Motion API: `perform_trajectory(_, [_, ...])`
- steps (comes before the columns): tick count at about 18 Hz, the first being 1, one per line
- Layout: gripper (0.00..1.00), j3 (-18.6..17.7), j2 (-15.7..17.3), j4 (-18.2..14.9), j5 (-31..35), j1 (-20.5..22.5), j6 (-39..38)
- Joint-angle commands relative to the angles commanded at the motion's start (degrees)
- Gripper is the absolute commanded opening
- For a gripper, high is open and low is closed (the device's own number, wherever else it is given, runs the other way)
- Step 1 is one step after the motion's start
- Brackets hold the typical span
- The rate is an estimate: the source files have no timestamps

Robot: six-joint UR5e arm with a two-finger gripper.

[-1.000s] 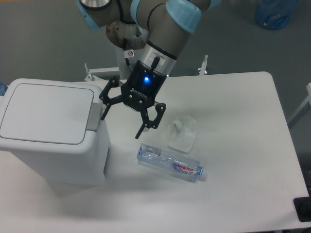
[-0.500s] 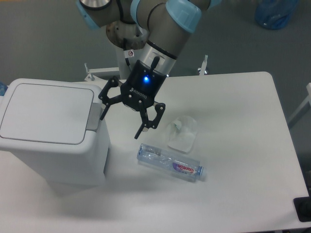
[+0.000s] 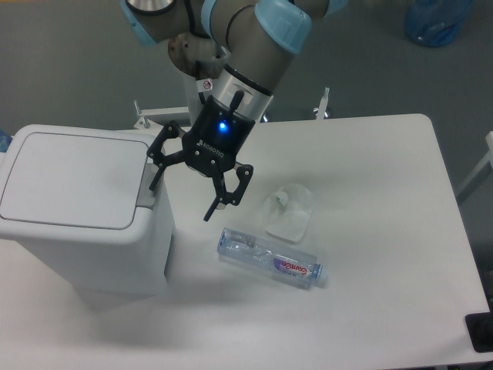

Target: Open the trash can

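Note:
The trash can is a big white boxy bin at the table's left, its flat lid lying shut. A grey push tab sits on the rim's right side. My gripper hangs open just right of the bin, one fingertip close over the grey tab and the other out over the table. Nothing is between its fingers. Whether the near finger touches the tab cannot be told.
A clear plastic water bottle lies on its side on the table, right of the bin. A crumpled clear plastic piece sits just behind it. A blue bag rests on the floor at the far right.
The gripper has shifted left toward the bin, bringing its left finger over the grey tab. The lid stays shut and the bottle has not moved.

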Motion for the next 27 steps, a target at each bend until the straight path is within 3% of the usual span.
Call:
perform_trajectory(11, [1.00, 0.0, -0.1, 0.0, 0.0, 0.0, -0.1])
perform_trajectory(16, [1.00, 2.7, -1.0, 0.0, 0.0, 0.1, 0.1])
perform_trajectory(21, [1.00, 5.0, -2.1, 0.1, 0.1, 5.5, 1.5])
perform_trajectory(25, [1.00, 5.2, -3.4, 0.1, 1.0, 8.8, 7.4])
perform_trajectory(27, [1.00, 5.0, -4.0, 0.4, 8.2, 11.3, 12.4])
